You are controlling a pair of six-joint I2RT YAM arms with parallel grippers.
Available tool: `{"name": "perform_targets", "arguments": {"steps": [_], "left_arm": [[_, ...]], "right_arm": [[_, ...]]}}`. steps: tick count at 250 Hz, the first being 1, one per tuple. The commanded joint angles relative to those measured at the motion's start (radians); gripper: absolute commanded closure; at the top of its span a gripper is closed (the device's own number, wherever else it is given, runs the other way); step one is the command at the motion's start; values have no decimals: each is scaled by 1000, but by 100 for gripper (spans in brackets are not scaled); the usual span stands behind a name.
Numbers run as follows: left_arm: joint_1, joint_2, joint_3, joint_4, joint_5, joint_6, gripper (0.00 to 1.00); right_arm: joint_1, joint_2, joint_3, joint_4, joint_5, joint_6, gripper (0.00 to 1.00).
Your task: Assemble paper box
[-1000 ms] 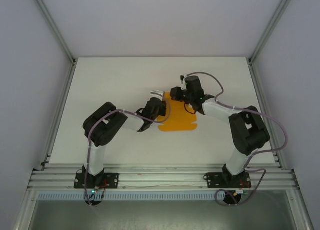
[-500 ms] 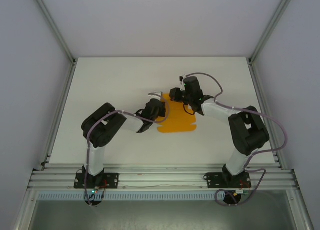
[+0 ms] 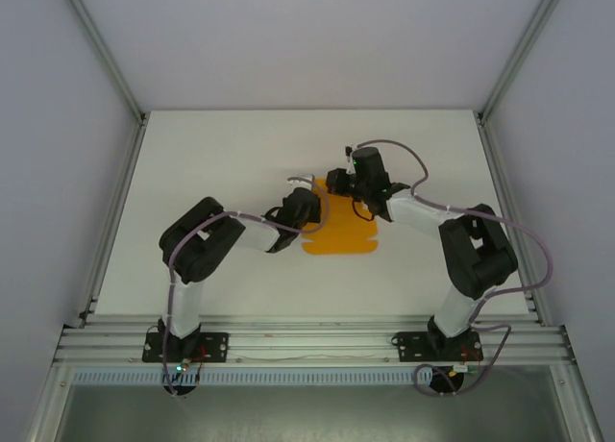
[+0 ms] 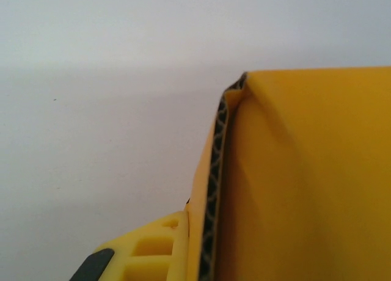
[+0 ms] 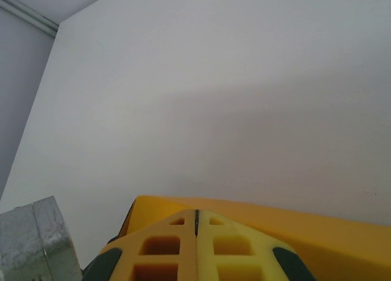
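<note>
Pinching the box (image 3: 341, 233) at its far-left corner, in the middle of the table (image 3: 211, 154).
My left gripper (image 3: 307, 194) is clamped on the box; in its wrist cam the fluted edge sits tight against one finger (image 4: 153, 253). My right gripper (image 3: 336, 181) is at the far edge, tips shut flush against each other, with orange just past them.

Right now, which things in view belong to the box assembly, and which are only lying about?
Part of the job:
- paper box, orange card, flat on the table
- left gripper, shut on one raised flap
- right gripper, shut, at the box's far edge

Only standing by:
- white table
- aluminium rail
</note>
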Motion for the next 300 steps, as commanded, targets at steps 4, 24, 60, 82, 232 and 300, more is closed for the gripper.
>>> {"name": "perform_targets", "arguments": {"steps": [4, 24, 60, 82, 232, 300], "left_arm": [[23, 27, 33, -146, -218, -194, 100], [18, 40, 58, -201, -278, -229, 100], [22, 53, 100, -300, -299, -313, 100], [29, 34, 85, -303, -270, -362, 100], [25, -84, -5, -257, -33, -133, 53], [9, -99, 9, -219, 31, -127, 49]], "right_arm": [[-13, 27, -47, -172, 56, 22, 99], [-13, 29, -56, -167, 63, 34, 99], [-12, 28, -66, -162, 76, 46, 99], [-12, 23, -63, -181, 98, 45, 99], [-12, 31, -35, -205, 102, 56, 99], [-12, 31, -28, -205, 97, 60, 99]]}}
